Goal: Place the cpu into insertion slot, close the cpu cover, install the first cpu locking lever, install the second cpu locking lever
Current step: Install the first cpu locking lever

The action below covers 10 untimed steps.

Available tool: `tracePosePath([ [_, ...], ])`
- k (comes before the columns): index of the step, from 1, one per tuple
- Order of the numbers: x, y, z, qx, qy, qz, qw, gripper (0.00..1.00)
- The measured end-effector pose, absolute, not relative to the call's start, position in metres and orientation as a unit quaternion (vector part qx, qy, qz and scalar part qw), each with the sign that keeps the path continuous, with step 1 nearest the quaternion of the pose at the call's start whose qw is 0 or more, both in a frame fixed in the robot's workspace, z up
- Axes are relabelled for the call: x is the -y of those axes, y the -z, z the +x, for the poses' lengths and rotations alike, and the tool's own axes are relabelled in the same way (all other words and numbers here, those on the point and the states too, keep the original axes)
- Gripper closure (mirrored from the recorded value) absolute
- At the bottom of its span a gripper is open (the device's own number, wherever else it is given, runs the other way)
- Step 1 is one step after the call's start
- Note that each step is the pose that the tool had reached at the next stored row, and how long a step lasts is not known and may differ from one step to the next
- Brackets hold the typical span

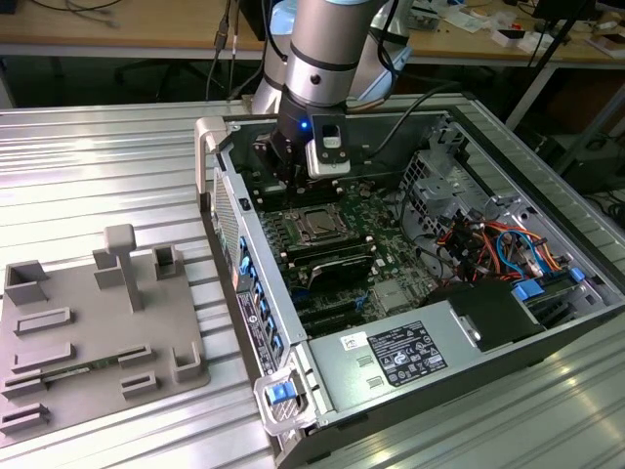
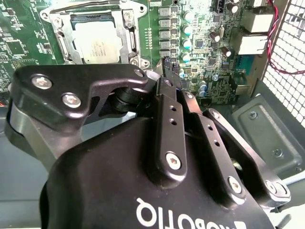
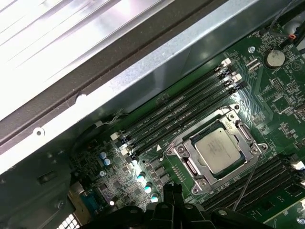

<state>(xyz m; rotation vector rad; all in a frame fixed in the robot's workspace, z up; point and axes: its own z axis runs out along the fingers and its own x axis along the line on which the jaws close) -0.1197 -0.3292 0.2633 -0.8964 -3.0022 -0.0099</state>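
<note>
The cpu, a silvery square chip, lies flat in the socket on the green motherboard; it also shows in the second wrist view and in the exterior view. The cpu cover is a metal frame lying down around the chip, with the chip's top showing through its opening. A thin wire lever runs along one side of the socket. My black gripper hangs just beside the socket, towards the case's rear wall, fingers shut together with nothing between them.
The open computer case lies on a ribbed metal table. Memory slots run next to the socket. A power supply and coloured cables fill the exterior view's right. A grey parts fixture sits at its left.
</note>
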Motion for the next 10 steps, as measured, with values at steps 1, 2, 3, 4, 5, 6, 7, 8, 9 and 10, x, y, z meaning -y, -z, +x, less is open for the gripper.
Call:
tracePosePath([
  [1,0.3292,-0.2633,-0.1197,0.959,0.003,-0.285,0.004,0.89],
  [2,0.3292,-0.2633,-0.1197,0.959,0.003,-0.283,0.004,0.89],
  [3,0.3292,-0.2634,-0.1198,0.96,0.003,-0.28,0.004,0.89],
  [4,0.3292,-0.2633,-0.1199,0.961,0.003,-0.275,0.004,0.89],
  [5,0.3292,-0.2634,-0.1199,0.965,0.003,-0.263,0.004,0.89],
  [6,0.3292,-0.2634,-0.1199,0.969,0.003,-0.248,0.004,0.89],
  [7,0.3292,-0.2633,-0.121,0.971,0.003,-0.237,0.004,0.89],
  [8,0.3292,-0.2634,-0.1234,0.972,0.003,-0.235,0.004,0.89],
  [9,0.3292,-0.2633,-0.1257,0.972,0.003,-0.235,0.004,0.89],
  [10,0.3292,-0.2633,-0.129,0.972,0.003,-0.234,0.004,0.89],
])
